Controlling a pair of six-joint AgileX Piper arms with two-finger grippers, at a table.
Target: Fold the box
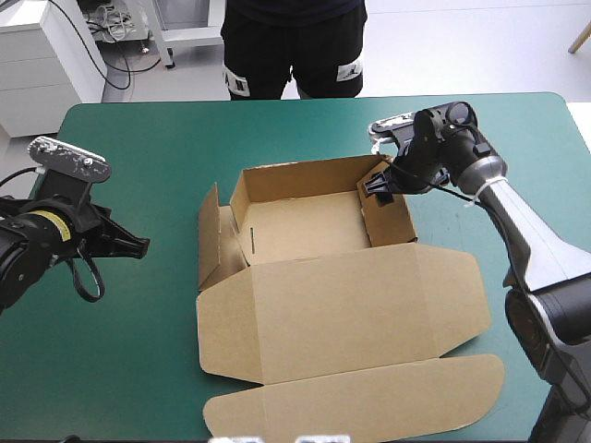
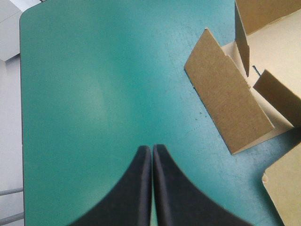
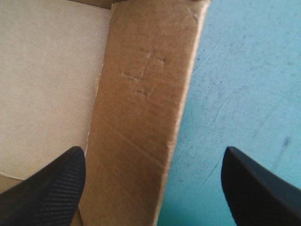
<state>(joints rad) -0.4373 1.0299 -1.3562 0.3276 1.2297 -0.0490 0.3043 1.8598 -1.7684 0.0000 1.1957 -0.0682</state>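
1. Brown board box (image 1: pixel 305 226) sits mid-bench, nearer the far side; the tray is part-formed; the lid (image 1: pixel 351 305) lies flat toward the near edge, its tuck flap (image 1: pixel 369 401) unfolded.
2. Done, as far as shown: far wall (image 1: pixel 305 180) and right wall (image 1: pixel 392 217) stand upright; outstanding: the left side flap (image 1: pixel 210 235) splays outward, untucked; I judge the tray about half made.
3. Right hand (image 3: pixel 153 157) is spread wide and grips nothing; it straddles the right wall, one finger over the tray floor, the other over the teal-green cover.
4. Left hand (image 2: pixel 152 148) is fully closed and empty, over bare bench (image 1: pixel 138 138) left of the box, apart from the splayed flap.
5. Room: plenty of open cover to the left and beyond the far wall; the tuck flap reaches near the bench's near edge, so little slack there.
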